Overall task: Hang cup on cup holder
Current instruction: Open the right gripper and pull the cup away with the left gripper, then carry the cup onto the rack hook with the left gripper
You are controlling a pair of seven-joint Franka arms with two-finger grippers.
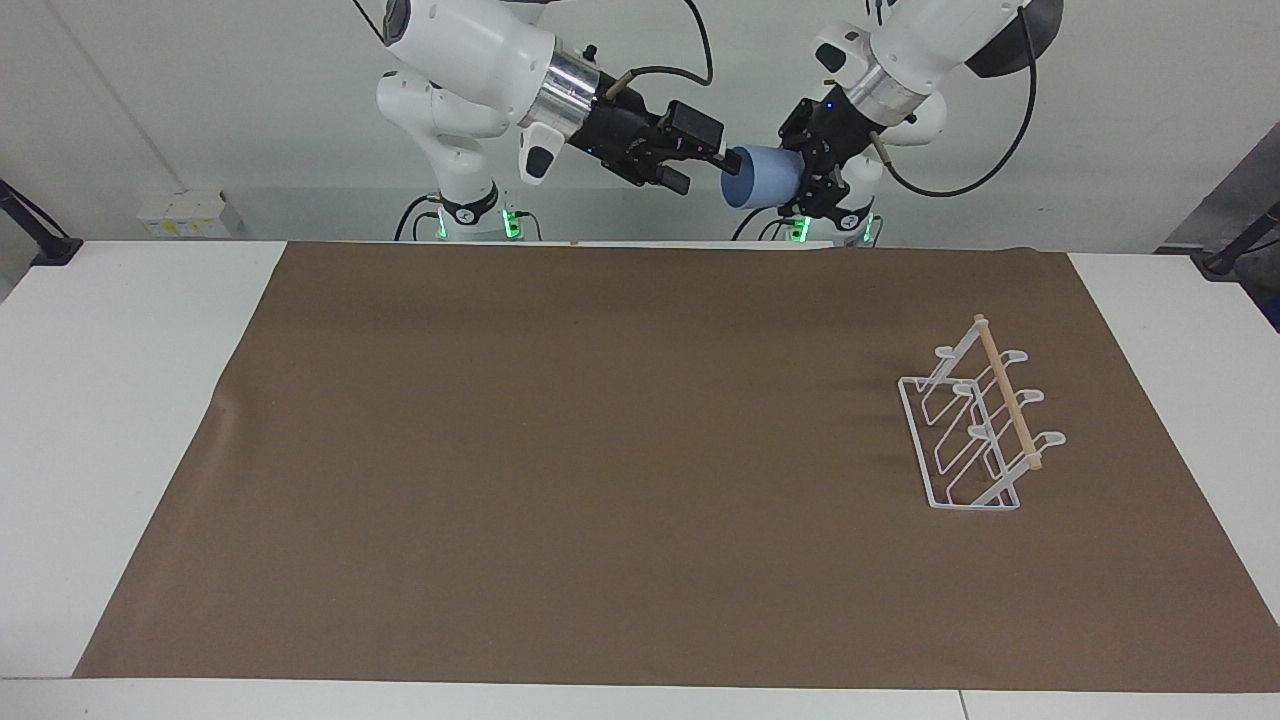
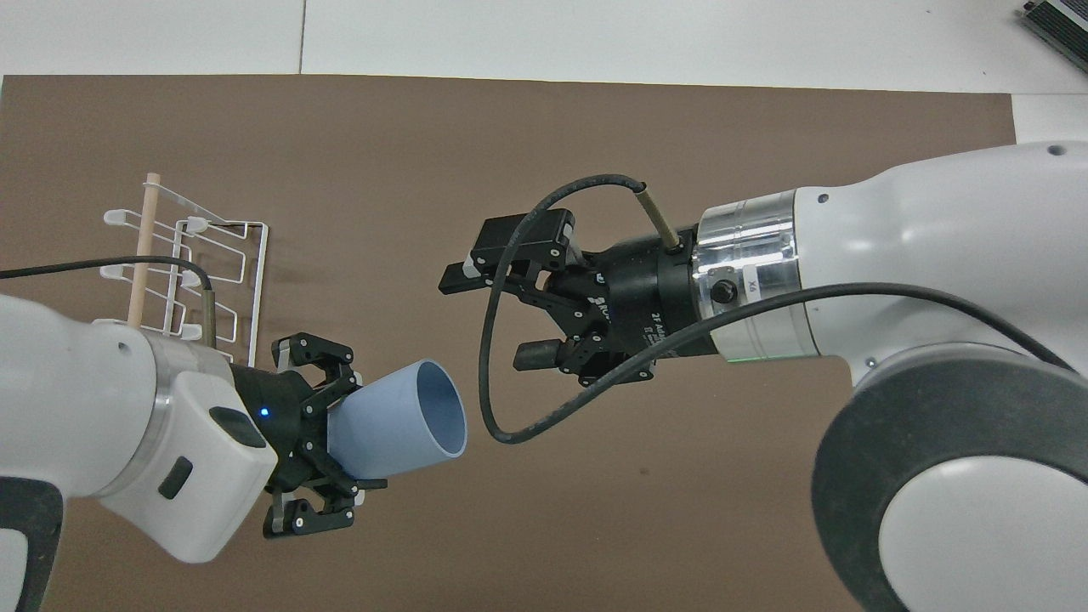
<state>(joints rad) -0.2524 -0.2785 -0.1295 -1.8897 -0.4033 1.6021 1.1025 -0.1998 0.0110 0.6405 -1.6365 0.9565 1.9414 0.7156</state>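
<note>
The light-blue cup (image 1: 762, 177) (image 2: 399, 421) lies on its side in the air, held by its narrow base, its open rim facing the right gripper. My left gripper (image 1: 803, 180) (image 2: 347, 437) is shut on the cup, high over the robots' edge of the mat. My right gripper (image 1: 699, 168) (image 2: 489, 320) hangs open and empty just clear of the cup's rim. The white wire cup holder (image 1: 985, 440) (image 2: 246, 272) with its wooden rod (image 1: 1005, 395) (image 2: 143, 255) stands on the mat toward the left arm's end, with nothing on its prongs.
A brown mat (image 1: 600, 450) covers most of the white table (image 1: 110, 400). Cables loop off both wrists, and the right arm's cable (image 2: 486, 365) hangs between the two grippers.
</note>
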